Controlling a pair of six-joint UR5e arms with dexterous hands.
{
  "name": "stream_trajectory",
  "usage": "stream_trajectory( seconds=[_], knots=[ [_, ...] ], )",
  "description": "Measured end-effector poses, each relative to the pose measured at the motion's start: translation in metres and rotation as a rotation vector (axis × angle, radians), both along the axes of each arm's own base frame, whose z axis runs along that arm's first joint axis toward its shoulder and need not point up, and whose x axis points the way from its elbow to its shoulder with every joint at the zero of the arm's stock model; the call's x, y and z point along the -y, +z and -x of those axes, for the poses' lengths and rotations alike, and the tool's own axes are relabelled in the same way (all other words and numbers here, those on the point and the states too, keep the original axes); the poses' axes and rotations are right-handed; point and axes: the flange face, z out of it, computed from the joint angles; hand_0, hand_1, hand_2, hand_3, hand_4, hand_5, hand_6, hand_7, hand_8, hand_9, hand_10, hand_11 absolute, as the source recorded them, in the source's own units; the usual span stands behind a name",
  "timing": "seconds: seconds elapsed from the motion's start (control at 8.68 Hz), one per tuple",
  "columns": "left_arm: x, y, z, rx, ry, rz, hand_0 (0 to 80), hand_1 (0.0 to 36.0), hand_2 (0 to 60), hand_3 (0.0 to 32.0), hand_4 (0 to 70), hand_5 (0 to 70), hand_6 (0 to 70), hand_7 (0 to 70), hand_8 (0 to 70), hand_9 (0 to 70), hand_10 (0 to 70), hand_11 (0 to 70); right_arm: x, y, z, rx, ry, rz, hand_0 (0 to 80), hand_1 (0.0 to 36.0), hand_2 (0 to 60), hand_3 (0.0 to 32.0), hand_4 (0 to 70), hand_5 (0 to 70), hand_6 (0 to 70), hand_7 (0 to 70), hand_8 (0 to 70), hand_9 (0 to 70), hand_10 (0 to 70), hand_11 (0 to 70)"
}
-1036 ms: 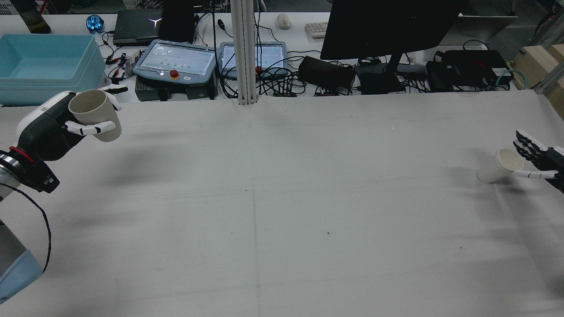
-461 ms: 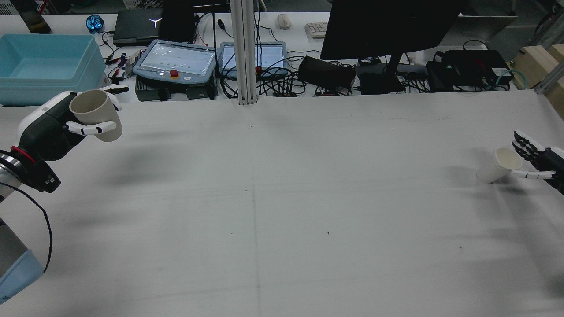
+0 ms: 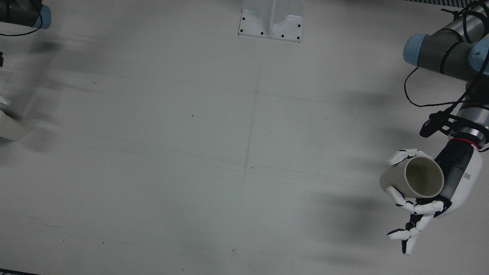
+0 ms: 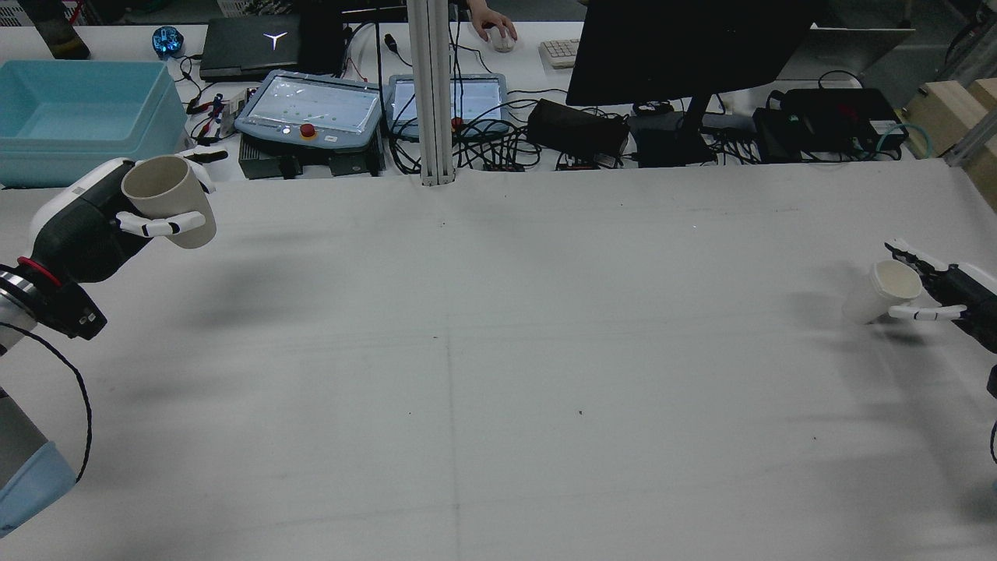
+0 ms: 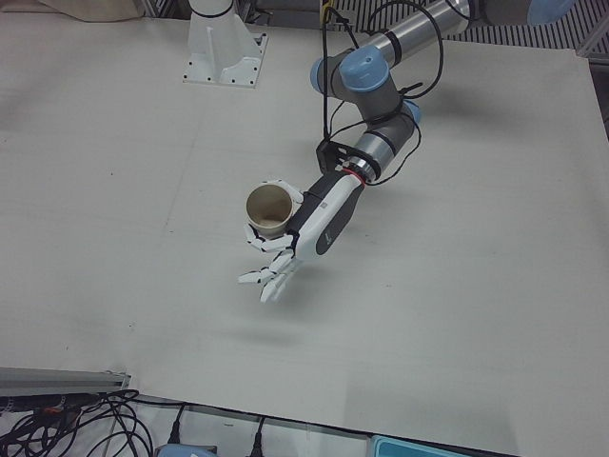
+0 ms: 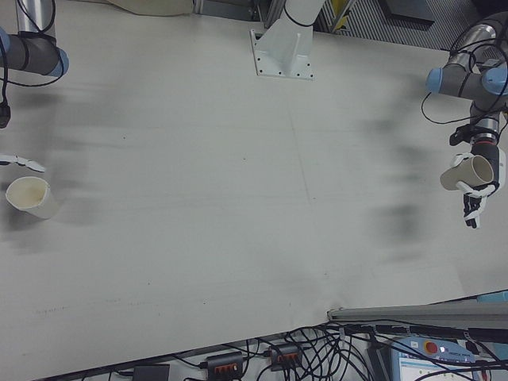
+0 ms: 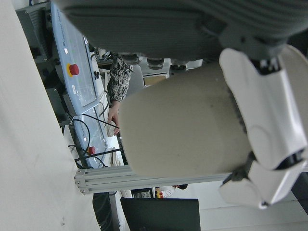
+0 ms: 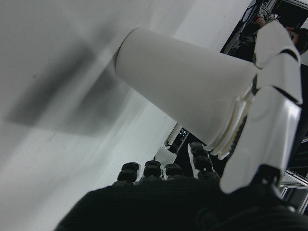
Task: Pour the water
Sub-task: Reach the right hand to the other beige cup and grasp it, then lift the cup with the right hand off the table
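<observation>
So there are 2 cups here. The tan cup point(image 4: 166, 200) is up off the table point(image 4: 498, 351), clamped in the left hand point(image 4: 93, 226), way over at the table's left edge in the rear view, tipped a bit with its mouth facing up and toward the camera. The left-front view shows the same cup point(image 5: 269, 211) held with fingers wrapped round its wall and a couple of fingers point(image 5: 271, 284) sticking out loose below it. You can see straight down into it in the front view point(image 3: 414, 178), though I can't tell if there's any water in it. The white cup point(image 4: 880, 291) sits on the table at the far right edge, well apart from the tan one, standing upright. The right hand point(image 4: 946, 292) is right at it, a white finger point(image 4: 923, 313) along the near side and dark fingers on the far side; the right hand view shows the white finger point(image 8: 269, 120) touching the cup point(image 8: 183, 91) near the rim, but I can't tell if it's actually gripping. Past the table's far edge there's a blue bin point(image 4: 78, 117), 2 pendants point(image 4: 311, 109), a monitor point(image 4: 685, 47) and a person's hand point(image 4: 489, 19) on a mouse.
</observation>
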Motion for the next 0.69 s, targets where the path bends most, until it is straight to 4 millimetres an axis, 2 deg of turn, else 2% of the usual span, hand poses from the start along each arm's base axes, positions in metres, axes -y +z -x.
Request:
stream_trajectory(
  seconds=[0.12, 0.23, 0.35, 0.46, 0.58, 0.69],
  knots=[
    [0.000, 0.000, 0.001, -0.002, -0.006, 0.001, 47.9, 36.0, 60.0, 0.0, 62.9, 70.0, 8.1, 22.4, 1.8, 3.0, 0.1, 1.5, 0.004, -0.003, 0.007, -0.002, -0.005, -0.008, 50.1, 18.7, 20.8, 0.0, 24.1, 9.3, 7.0, 0.0, 6.7, 3.4, 5.5, 9.3],
    [0.000, 0.000, 0.003, -0.005, -0.013, 0.003, 47.9, 36.0, 60.0, 0.0, 62.9, 70.0, 8.0, 22.2, 1.9, 3.0, 0.1, 1.5, 0.009, -0.007, 0.015, -0.001, -0.012, -0.016, 51.2, 20.2, 27.0, 0.0, 37.0, 11.1, 9.2, 0.0, 8.3, 4.7, 6.6, 10.7],
    [-0.001, 0.001, 0.004, -0.006, -0.018, 0.004, 48.0, 36.0, 60.0, 0.0, 62.8, 70.0, 7.9, 22.2, 1.8, 3.0, 0.1, 1.5, 0.012, -0.010, 0.019, 0.001, -0.016, -0.020, 52.0, 20.9, 37.7, 0.0, 70.0, 14.1, 9.2, 0.0, 9.7, 6.0, 8.2, 12.2],
    [-0.001, 0.001, 0.005, -0.007, -0.020, 0.005, 48.0, 36.0, 60.0, 0.0, 62.8, 70.0, 7.9, 22.2, 1.8, 3.0, 0.1, 1.5, 0.014, -0.011, 0.022, 0.002, -0.018, -0.022, 53.7, 22.6, 46.1, 0.0, 70.0, 18.3, 9.7, 0.0, 9.5, 5.7, 9.3, 13.4],
    [-0.001, 0.000, 0.005, -0.008, -0.021, 0.004, 48.0, 36.0, 60.0, 0.0, 62.5, 70.0, 7.8, 22.0, 1.7, 3.0, 0.0, 1.3, 0.014, -0.011, 0.022, 0.002, -0.019, -0.021, 55.5, 26.1, 56.4, 0.0, 70.0, 23.7, 10.0, 0.0, 9.0, 5.5, 9.9, 14.4],
    [-0.001, 0.000, 0.006, -0.010, -0.021, 0.004, 48.1, 36.0, 60.0, 0.0, 62.0, 70.0, 7.7, 22.0, 1.6, 3.0, 0.0, 1.2, 0.013, -0.010, 0.022, 0.002, -0.020, -0.020, 56.0, 27.2, 59.2, 0.0, 70.0, 25.7, 10.0, 0.0, 8.7, 5.3, 10.0, 14.6]
  ],
)
